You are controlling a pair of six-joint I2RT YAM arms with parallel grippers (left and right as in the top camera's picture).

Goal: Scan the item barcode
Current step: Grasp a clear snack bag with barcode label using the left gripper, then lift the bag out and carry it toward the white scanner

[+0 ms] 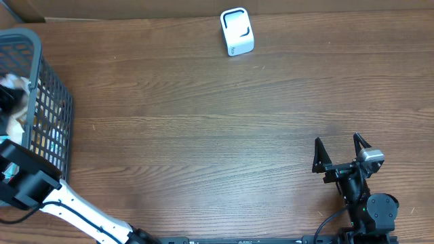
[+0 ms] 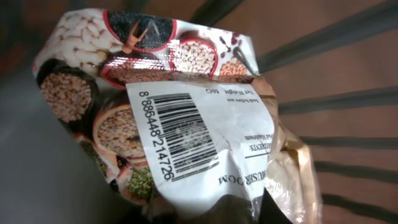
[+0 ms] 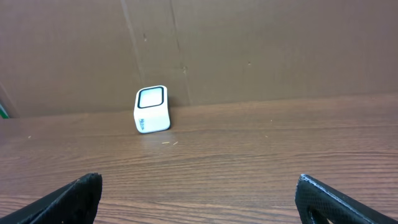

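We're seeing bean packet [image 2: 93, 106] being lifted from grey basket [image 1: 51, 102] at table's left edge, crinkled barcode label [image 2: 177, 134] facing left wrist camera. Left gripper [image 1: 8, 102] rising from basket; its fingers are pinching packet. Right gripper [image 1: 339, 152] sitting well above wood-grain table [image 1: 203, 135], fingers spread wide, pointing toward white scanner [image 1: 237, 31] standing by brown cardboard wall [image 3: 261, 50].

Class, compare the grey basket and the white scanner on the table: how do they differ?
The basket is grey with slatted walls; the scanner is white and solid. The basket is far bigger than the scanner. The basket holds items; the scanner stands alone. Both sit on the wooden table.
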